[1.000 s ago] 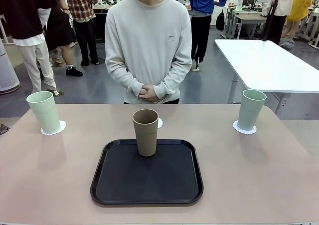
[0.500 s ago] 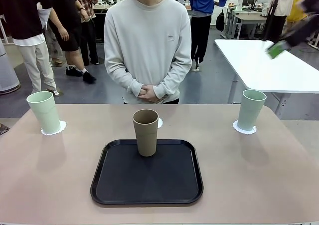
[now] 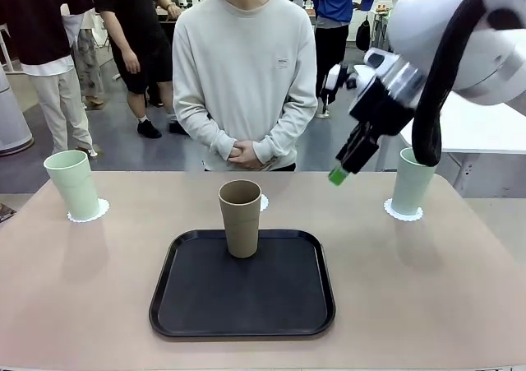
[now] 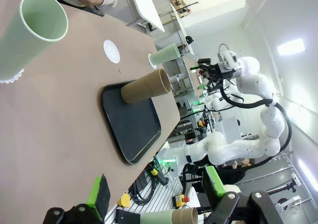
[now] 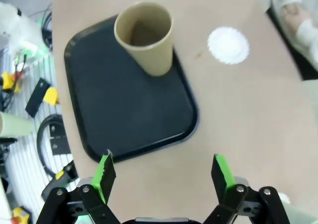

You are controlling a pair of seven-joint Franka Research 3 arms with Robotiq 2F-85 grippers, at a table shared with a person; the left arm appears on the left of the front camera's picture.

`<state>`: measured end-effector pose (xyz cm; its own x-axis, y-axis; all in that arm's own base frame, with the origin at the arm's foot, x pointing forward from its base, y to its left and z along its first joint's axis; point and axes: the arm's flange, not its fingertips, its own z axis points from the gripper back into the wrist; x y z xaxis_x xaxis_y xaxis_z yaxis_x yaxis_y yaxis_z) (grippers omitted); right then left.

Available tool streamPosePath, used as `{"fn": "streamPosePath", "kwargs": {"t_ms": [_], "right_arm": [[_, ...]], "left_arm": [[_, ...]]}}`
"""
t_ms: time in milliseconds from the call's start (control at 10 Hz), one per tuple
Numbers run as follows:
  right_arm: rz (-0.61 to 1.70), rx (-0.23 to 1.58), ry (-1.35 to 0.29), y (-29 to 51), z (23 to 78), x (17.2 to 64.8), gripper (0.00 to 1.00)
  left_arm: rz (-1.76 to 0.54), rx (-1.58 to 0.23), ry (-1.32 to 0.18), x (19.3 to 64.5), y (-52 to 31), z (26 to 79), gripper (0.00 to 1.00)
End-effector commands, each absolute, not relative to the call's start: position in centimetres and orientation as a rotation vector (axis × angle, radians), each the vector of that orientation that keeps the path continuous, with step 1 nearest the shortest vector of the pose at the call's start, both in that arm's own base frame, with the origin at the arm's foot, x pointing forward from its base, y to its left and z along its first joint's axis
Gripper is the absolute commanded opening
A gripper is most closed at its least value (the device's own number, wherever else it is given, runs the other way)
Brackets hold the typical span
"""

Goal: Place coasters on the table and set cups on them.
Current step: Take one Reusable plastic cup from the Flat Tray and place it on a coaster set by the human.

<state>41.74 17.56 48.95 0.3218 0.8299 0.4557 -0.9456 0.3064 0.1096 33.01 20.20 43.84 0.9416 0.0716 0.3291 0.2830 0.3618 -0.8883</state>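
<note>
A: Which step are we on?

B: Two mint cups point(image 3: 74, 185) point(image 3: 412, 181) already stand on coasters to the tray's point(image 3: 189, 305) far left and far right. The tan cup point(image 3: 240, 218) is upright on the tray's far edge, and the last coaster point(image 5: 228, 44) lies bare on the table point(image 3: 411, 305) just beyond it.

A: And the grippers?

B: The right gripper point(image 5: 163, 170) hangs above the tray's right side, fingers spread, empty. The left gripper point(image 4: 155, 189) is spread too, well off the tray.

A: Next?

B: Likely lower the right one around the tan cup, then carry it onto that coaster.
</note>
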Motion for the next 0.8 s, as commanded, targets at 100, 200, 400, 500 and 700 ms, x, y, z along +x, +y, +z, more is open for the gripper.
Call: {"fn": "streamPosePath", "kwargs": {"t_ms": [100,200,400,500,700], "right_arm": [[1.231,0.433,-0.272,16.0,48.0,42.7,1.00],[1.222,0.452,-0.253,15.7,47.6,42.7,1.00],[1.199,0.439,-0.267,16.0,46.9,42.5,1.00],[1.199,0.439,-0.267,16.0,46.9,42.5,1.00],[1.199,0.439,-0.267,16.0,46.9,42.5,1.00]], "left_arm": [[-0.137,-1.207,-0.348,33.0,20.2,44.1,1.00],[-0.137,-1.207,-0.348,33.0,20.2,44.1,1.00],[-0.137,-1.207,-0.348,33.0,20.2,44.1,1.00],[-0.137,-1.207,-0.348,33.0,20.2,44.1,1.00],[-0.137,-1.207,-0.348,33.0,20.2,44.1,1.00]]}}
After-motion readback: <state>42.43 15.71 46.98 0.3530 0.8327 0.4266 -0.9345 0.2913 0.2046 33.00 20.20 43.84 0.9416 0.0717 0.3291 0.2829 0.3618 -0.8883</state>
